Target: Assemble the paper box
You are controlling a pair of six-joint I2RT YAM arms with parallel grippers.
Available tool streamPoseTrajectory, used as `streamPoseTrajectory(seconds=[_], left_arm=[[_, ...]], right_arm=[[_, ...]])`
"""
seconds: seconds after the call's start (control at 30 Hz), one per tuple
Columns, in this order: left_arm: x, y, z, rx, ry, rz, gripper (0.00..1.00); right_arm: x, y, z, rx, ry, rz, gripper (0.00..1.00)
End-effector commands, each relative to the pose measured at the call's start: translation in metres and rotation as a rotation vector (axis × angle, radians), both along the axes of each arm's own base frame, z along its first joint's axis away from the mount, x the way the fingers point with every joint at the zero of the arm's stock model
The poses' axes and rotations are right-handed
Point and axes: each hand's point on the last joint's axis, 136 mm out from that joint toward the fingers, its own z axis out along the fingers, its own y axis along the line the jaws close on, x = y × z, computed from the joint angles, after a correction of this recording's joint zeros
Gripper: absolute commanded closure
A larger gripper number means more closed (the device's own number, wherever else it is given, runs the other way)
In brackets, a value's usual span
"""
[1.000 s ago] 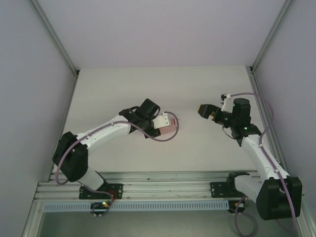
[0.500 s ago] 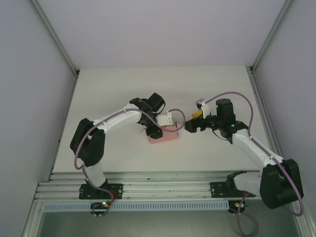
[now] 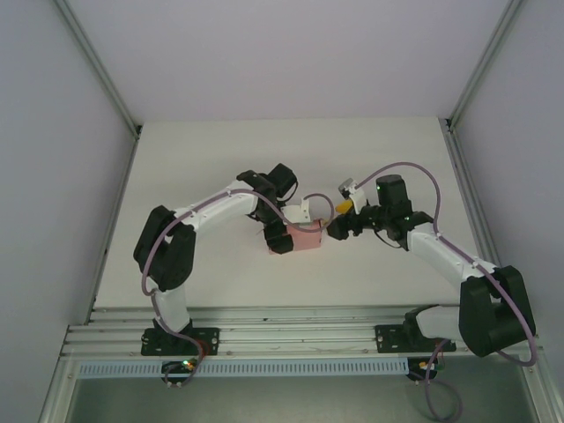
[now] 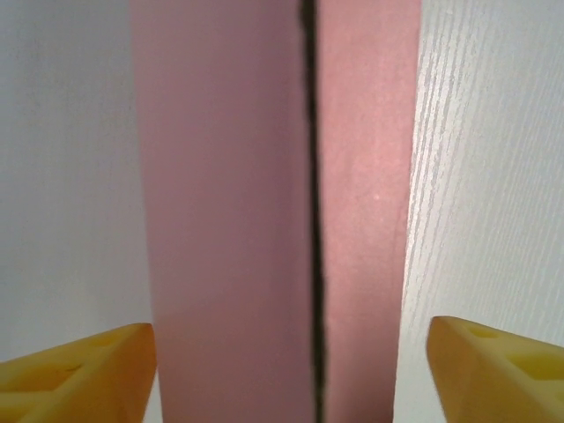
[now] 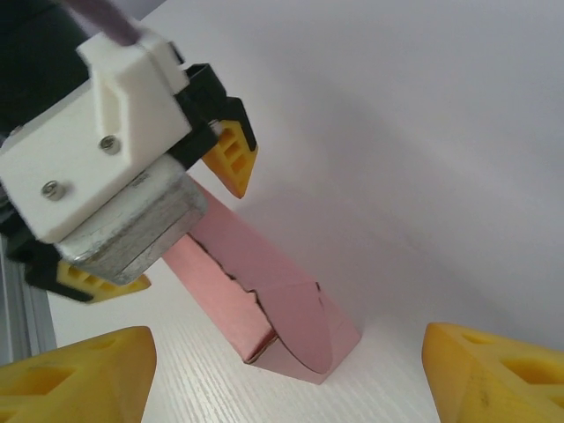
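The folded pale pink paper box (image 3: 306,238) lay central on the desk (image 3: 220,150), far from its edges. The left gripper (image 3: 286,239) straddled it, jaws apart; the right gripper (image 3: 334,229) gaped alongside.

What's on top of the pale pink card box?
The left hand hangs over the pale pink card box, yellow fingers open either side. The box lies on the white table; the stretch beneath the hand is hidden.

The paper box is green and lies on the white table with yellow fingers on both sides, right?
Not quite. The paper box is pink, not green; the left wrist view shows it. The rest is right: it lies on the white table with yellow fingers on both sides.
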Motion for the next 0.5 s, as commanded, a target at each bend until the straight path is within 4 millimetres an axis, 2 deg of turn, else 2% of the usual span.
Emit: streamPoseTrajectory(seconds=[0.0,0.13,0.23,0.3,0.37,0.47], left_arm=[[0.003,0.012,0.011,0.005,-0.020,0.024,0.25],[0.002,0.016,0.013,-0.018,-0.012,0.049,0.26],[0.000,0.017,0.015,-0.032,-0.021,0.045,0.27],[0.001,0.017,0.014,-0.035,-0.029,0.043,0.28],[0.001,0.018,0.013,-0.030,-0.026,0.047,0.29],[0.002,0.018,0.011,-0.029,-0.029,0.050,0.31]], right_arm=[[-0.006,0.009,-0.006,-0.084,-0.045,0.073,0.21],[0.005,0.009,-0.019,-0.165,-0.031,0.043,0.25],[0.016,0.010,-0.019,-0.175,-0.036,0.022,0.34],[0.018,0.013,-0.014,-0.160,-0.048,0.034,0.45],[0.019,0.016,-0.020,-0.161,-0.028,0.051,0.58],[0.020,0.016,-0.020,-0.167,-0.020,0.055,0.69]])
